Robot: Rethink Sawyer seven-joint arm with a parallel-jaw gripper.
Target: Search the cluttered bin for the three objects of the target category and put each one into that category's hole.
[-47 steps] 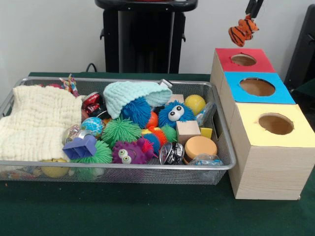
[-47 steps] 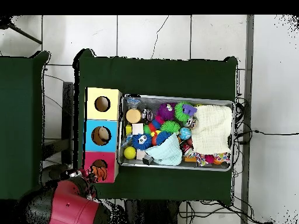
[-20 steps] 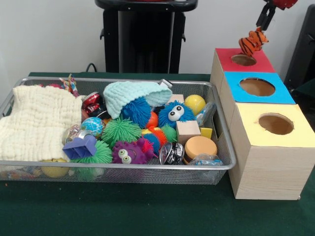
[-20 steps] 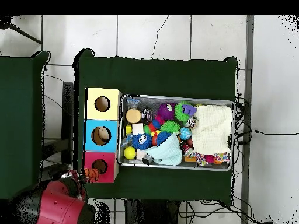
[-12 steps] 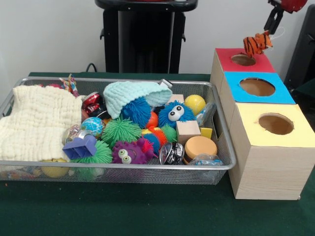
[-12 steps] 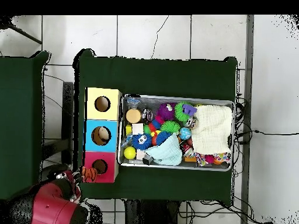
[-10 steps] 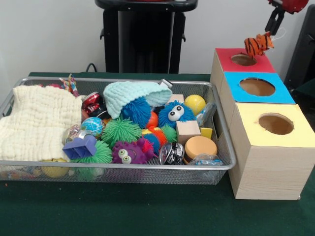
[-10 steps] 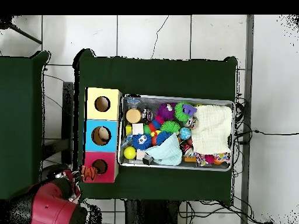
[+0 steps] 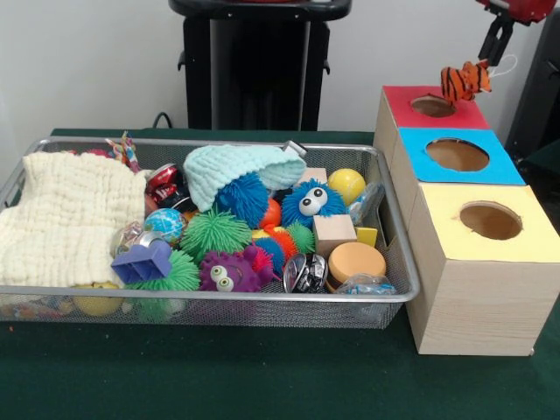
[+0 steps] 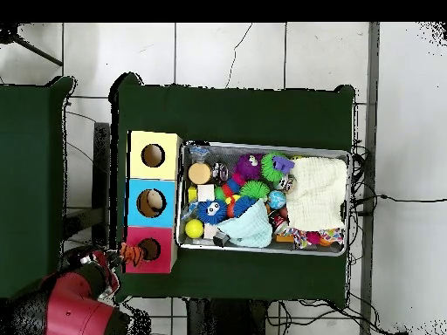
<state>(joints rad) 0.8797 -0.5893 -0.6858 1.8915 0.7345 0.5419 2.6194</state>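
A small orange-and-black striped tiger toy (image 9: 463,80) hangs in the air over the far right rim of the red box's hole (image 9: 433,106). My gripper (image 9: 495,44) is above and to the right of the toy, shut on its head end. In the overhead view the tiger toy (image 10: 131,254) sits at the outer edge of the red box (image 10: 148,264), beside its hole (image 10: 149,249), with the gripper (image 10: 113,261) just off the box. The wire bin (image 9: 219,297) holds many mixed toys.
Blue box (image 9: 457,155) and yellow box (image 9: 490,220) stand in a row nearer than the red one, right of the bin. In the bin lie a cream cloth (image 9: 70,219), a mint knitted hat (image 9: 232,171), spiky balls, a wooden cube (image 9: 333,233).
The gripper has carried the tiger toy rightward and slightly down in the front view, from above the red hole toward the box's far right edge. The bin's contents have not moved.
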